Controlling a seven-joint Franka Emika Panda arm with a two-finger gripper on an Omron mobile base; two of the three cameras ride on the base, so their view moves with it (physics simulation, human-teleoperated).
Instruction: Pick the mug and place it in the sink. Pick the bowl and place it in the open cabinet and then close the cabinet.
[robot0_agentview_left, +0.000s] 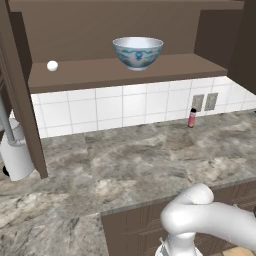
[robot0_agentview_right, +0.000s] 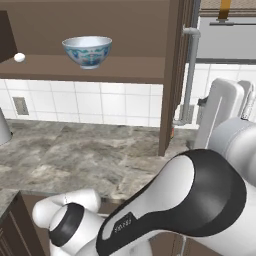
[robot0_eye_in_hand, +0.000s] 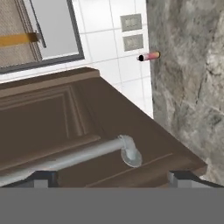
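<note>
Bowl (robot0_agentview_left: 138, 52) is sitting on the cabinet (robot0_agentview_left: 125, 72) shelf, upper centre of frame; doors remaining open. Gripper (robot0_eye_in_hand: 112, 178) is gaping wide, empty, facing the door handle (robot0_eye_in_hand: 65, 159). Closing is pending.

Colours in the kitchen scene

The bowl (robot0_agentview_left: 138, 52) is white with a blue-teal pattern on its outside; it sits on the dark brown shelf of the cabinet (robot0_agentview_left: 125, 72), beside a small white ball (robot0_agentview_left: 52, 65). The cabinet door (robot0_eye_in_hand: 65, 127) is dark brown with a silver-grey bar handle (robot0_eye_in_hand: 78, 155). The countertop (robot0_agentview_left: 140, 160) is mottled grey-beige stone, the wall tiles (robot0_agentview_left: 110, 107) white, the bottle (robot0_agentview_left: 192, 118) red-pink with a dark cap.
</note>
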